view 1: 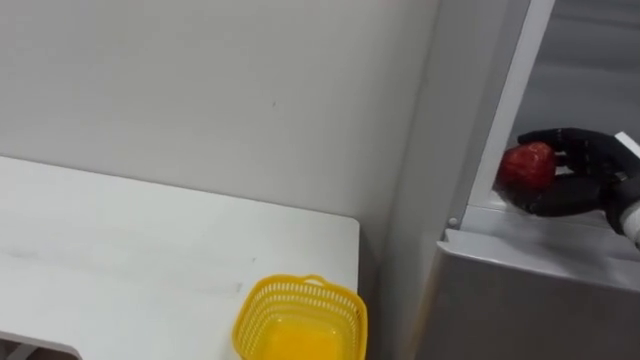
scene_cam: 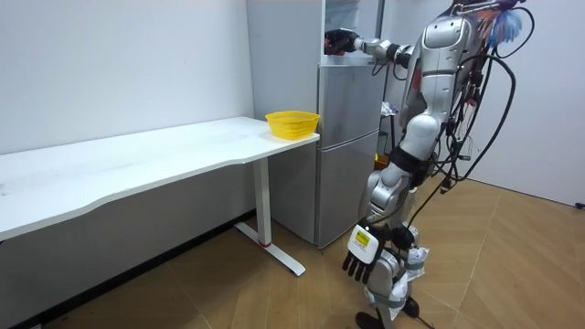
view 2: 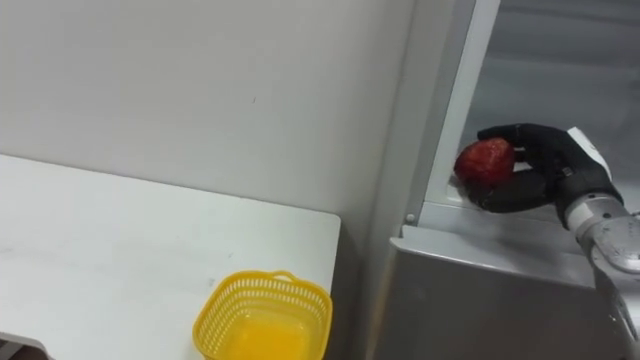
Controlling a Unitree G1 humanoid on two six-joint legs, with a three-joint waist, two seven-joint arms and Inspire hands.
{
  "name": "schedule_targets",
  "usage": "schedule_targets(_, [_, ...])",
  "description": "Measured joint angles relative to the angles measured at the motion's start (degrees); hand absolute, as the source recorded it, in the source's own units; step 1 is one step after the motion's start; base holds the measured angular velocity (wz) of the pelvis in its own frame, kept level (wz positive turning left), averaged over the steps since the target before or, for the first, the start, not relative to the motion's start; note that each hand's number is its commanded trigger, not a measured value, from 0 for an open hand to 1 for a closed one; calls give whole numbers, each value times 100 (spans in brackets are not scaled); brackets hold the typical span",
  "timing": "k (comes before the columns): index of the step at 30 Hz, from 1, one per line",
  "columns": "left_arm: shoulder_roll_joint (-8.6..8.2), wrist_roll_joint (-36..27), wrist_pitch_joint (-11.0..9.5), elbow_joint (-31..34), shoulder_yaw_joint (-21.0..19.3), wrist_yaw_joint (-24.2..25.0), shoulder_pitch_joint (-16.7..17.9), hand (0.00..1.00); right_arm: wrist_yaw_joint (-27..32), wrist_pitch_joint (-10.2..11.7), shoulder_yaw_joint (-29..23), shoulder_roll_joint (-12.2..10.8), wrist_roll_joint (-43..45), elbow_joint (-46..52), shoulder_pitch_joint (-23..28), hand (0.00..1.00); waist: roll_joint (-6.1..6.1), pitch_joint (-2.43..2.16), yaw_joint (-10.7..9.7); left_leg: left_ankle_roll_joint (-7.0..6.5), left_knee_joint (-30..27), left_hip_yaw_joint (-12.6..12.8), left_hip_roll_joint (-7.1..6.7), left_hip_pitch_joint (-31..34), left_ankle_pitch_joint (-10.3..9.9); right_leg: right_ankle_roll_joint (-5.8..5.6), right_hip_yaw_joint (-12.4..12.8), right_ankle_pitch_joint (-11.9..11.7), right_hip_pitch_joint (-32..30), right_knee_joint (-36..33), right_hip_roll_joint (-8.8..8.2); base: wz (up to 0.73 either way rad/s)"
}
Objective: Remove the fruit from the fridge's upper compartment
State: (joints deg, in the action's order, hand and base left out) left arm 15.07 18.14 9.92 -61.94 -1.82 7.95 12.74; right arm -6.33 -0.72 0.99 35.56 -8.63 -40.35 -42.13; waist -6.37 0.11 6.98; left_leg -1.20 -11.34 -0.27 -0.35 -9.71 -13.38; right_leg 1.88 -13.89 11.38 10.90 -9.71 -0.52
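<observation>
Biggest thing here is the tall silver-grey fridge [scene_cam: 347, 146]. Its upper compartment is open, and the robot stands right at it with its right arm up and reaching into the top part. On the robot's left is the long white bench [scene_cam: 137, 160]. At the bench corner closest to the fridge sits a yellow plastic mesh basket [view 1: 300, 322], which looks empty from here.

The right robot hand [view 2: 545, 168] is at the front edge of the upper compartment. Its fingers and thumb are curled around a round, lumpy red fruit [view 2: 486, 160] (can't tell what kind), held just above the sill. The left robot hand [scene_cam: 363, 254] hangs low by the leg with loose fingers, holding nothing.

So I'd say the grab is done and we're at the pull-out step. My guess for the next move:
- Draw the arm back clear of the fridge frame without clipping it.
- Swing left and down over the basket, which looks like the obvious drop spot.
- Let go.

The grip needs to hold through that swing, since a round fruit could slip out.
</observation>
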Motion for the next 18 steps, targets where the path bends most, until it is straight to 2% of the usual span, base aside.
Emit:
schedule_targets(4, [12, -3, -30, -28, 108, -7, 7, 0, 251, 4, 23, -59, 7, 339, 227, 100, -18, -2, 11, 1, -2, 11, 0, -63, 2, 0, 16, 0, 33, -6, 3, -5])
schedule_targets(6, [17, 1, -37, -30, 106, -29, 10, 0, 452, 11, -15, -198, 22, 479, 331, 100, -47, 2, 1, 2, -5, 10, -1, -61, 2, 0, 23, 0, 34, 0, 10, -4])
schedule_targets(8, [5, -19, -48, -29, 120, -82, 35, 0, 782, -2, -78, -409, 137, 1194, 744, 100, -65, -3, -4, 8, -6, 13, -2, -40, -3, 0, 31, 0, 12, 10, 19, -4])
schedule_targets(10, [2, -59, -48, -30, 274, -173, 64, 0, 1000, 93, -232, -597, 88, 1484, 1057, 100, -58, -4, -19, 12, -5, 24, -1, -39, -11, 1, 67, 0, 6, 7, 21, -4])
schedule_targets(12, [-17, -53, -31, -37, 408, -208, 69, 0, 1274, 143, -344, -846, 91, 1969, 1373, 100, -6, -10, -16, 17, -10, 154, 52, -35, -28, 10, 202, -5, -34, 3, 56, -21])
schedule_targets(13, [-44, -53, -31, -50, 459, -215, 68, 0, 1391, 186, -368, -1002, 102, 2322, 1584, 100, 49, -29, -12, 24, -30, 193, 65, -13, -43, 26, 263, -17, -72, -5, 73, -26])
schedule_targets(16, [-62, -51, -83, -74, 533, -227, 47, 0, 1517, 365, -394, -1327, 165, 3061, 2118, 100, 179, -36, -106, 30, -37, 200, 66, 41, -51, 51, 278, -50, -99, -7, 92, -12])
schedule_targets(18, [-143, -47, -136, -121, 535, -254, 57, 0, 1537, 409, -362, -1544, 208, 3632, 2534, 100, 303, -53, -131, 30, -31, 213, 64, 37, -51, 49, 280, -47, -145, 0, 85, -2])
